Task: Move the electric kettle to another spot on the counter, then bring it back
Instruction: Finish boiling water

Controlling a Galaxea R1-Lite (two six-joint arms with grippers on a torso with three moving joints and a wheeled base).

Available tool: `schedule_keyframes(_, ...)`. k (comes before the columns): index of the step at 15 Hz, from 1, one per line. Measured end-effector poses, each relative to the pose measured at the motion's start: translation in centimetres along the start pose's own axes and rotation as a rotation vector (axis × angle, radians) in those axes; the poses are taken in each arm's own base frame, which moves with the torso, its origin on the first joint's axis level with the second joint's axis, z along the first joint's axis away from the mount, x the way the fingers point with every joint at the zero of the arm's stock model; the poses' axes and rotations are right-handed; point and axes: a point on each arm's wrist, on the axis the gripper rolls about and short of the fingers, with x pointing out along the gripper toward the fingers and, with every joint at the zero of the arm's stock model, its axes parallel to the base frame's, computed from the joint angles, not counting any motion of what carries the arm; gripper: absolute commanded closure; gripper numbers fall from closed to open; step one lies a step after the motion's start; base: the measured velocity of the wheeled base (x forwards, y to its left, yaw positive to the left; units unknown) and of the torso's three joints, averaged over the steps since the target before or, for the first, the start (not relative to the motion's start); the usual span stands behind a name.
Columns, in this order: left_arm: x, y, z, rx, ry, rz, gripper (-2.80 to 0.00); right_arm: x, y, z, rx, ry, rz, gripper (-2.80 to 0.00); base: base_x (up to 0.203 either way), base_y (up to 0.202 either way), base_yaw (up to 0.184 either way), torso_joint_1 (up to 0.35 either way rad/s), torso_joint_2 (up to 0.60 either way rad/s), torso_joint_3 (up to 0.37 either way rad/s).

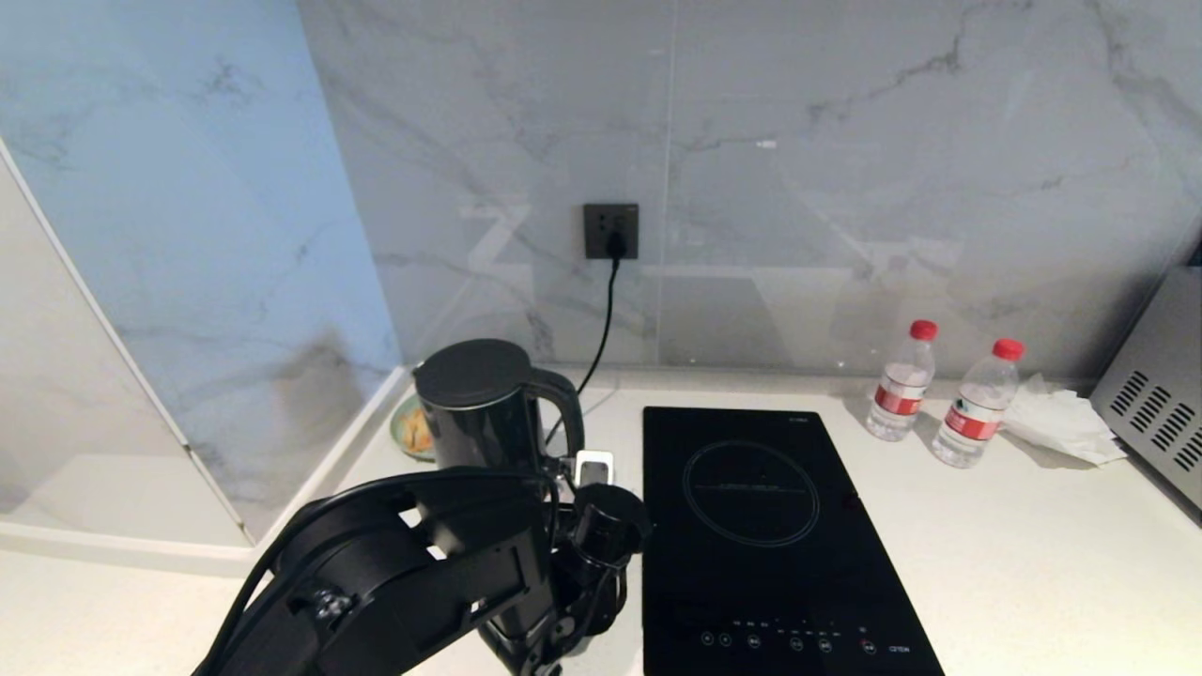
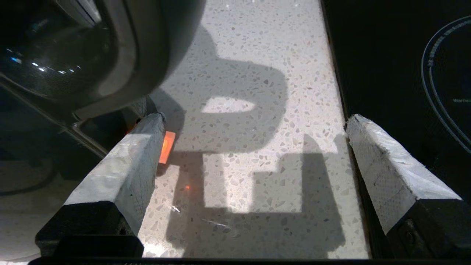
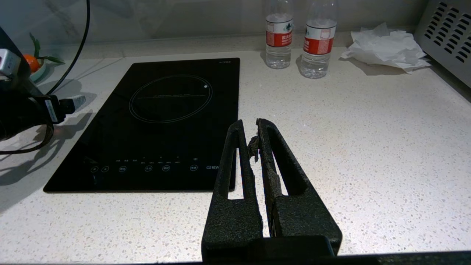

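Bare counter [image 2: 257, 121] between the wide-apart fingers of the left gripper [image 2: 254, 121]. Kettle [image 2: 73, 51] crowding 1 finger [image 2: 121, 165], hob [image 2: 397, 66] edge beside the other. 2 bottles [image 1: 901, 380] close together beyond the hob.

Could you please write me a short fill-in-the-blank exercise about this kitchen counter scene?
1. The kettle stands to the ___ of the hob in the head view.
2. The two bottles have ___ caps.
3. The left hand is ___, with bare counter between its fingers.
4. The right hand is ___.

Answers: left; red; open; shut
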Motion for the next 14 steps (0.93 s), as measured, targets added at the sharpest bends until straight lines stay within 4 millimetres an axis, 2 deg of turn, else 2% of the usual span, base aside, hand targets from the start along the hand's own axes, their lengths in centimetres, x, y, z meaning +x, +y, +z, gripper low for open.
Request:
schedule_keyframes(7,-1.1,-0.3,0.9,-0.011,-0.016,-0.017,-2.80,0.0,0.0,0.0,0.000,0.000,0.000,0.00,0.000,0.000,0.000,0.000,0.00,0.000)
schedule_keyframes(14,-3.2,0.6,-0.9,0.046,0.045,-0.051,-2.80,0.0,0.0,0.0,0.000,0.000,0.000,0.00,0.000,0.000,0.000,0.000,0.00,0.000)
